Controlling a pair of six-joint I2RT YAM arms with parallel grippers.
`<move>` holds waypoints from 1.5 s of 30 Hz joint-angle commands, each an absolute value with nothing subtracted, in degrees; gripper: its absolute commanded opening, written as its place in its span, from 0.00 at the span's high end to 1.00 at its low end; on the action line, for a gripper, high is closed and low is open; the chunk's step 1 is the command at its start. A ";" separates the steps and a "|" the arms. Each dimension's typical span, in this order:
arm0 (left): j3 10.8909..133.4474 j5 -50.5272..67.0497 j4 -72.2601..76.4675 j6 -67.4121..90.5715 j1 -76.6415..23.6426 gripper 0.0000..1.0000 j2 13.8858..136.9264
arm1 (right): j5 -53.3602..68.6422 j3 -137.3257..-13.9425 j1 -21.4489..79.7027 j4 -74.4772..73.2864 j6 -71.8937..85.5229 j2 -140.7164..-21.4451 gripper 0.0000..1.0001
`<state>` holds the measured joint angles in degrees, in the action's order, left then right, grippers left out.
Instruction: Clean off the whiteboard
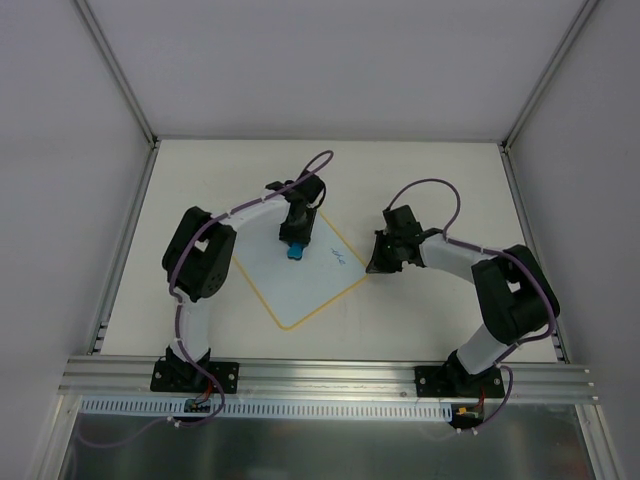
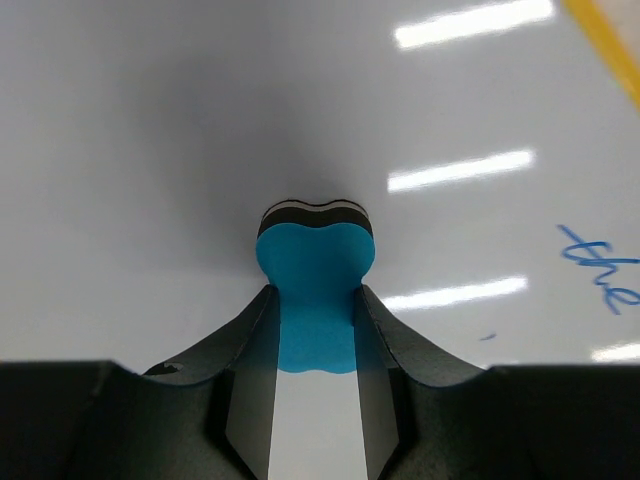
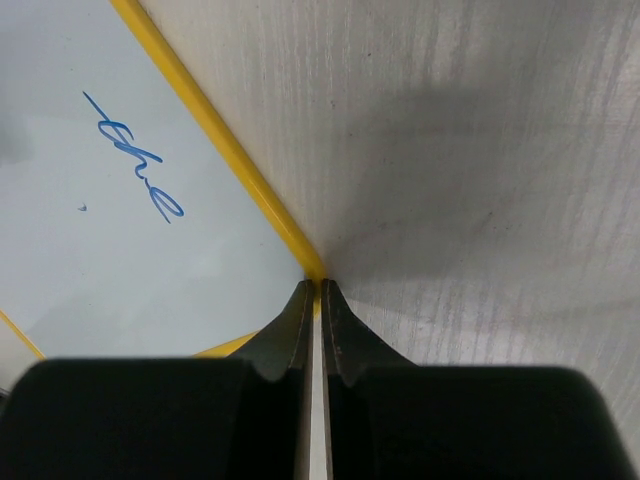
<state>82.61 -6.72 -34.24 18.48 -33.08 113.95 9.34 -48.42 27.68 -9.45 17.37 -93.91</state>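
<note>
While left hand point(image 2: 315, 292) grips eraser point(image 2: 315, 258) on whiteboard point(image 2: 150, 150), closed right hand point(image 3: 316, 286) meets its corner.

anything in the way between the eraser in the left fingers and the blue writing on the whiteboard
Nothing visible. Only bare whiteboard lies between the blue eraser and the handwriting. The right fingers sit shut at the board's corner, beyond the writing.

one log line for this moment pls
left gripper: shut on blue eraser, over whiteboard | right gripper: shut, tips at whiteboard corner | blue writing: unerased
</note>
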 commanded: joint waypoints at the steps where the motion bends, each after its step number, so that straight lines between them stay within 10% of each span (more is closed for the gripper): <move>1: 87.26 -3.17 -35.77 19.25 -38.92 1.00 119.26 | 7.38 -44.21 27.95 -10.47 18.19 -96.24 1.00; 26: 85.35 -1.65 -35.95 25.49 -48.87 1.00 122.61 | 8.00 -40.25 27.33 -2.72 23.20 -97.03 1.00; 45: 77.96 -13.11 -37.88 17.05 -34.01 1.00 115.84 | 8.09 -39.64 26.54 -2.72 22.85 -97.03 1.00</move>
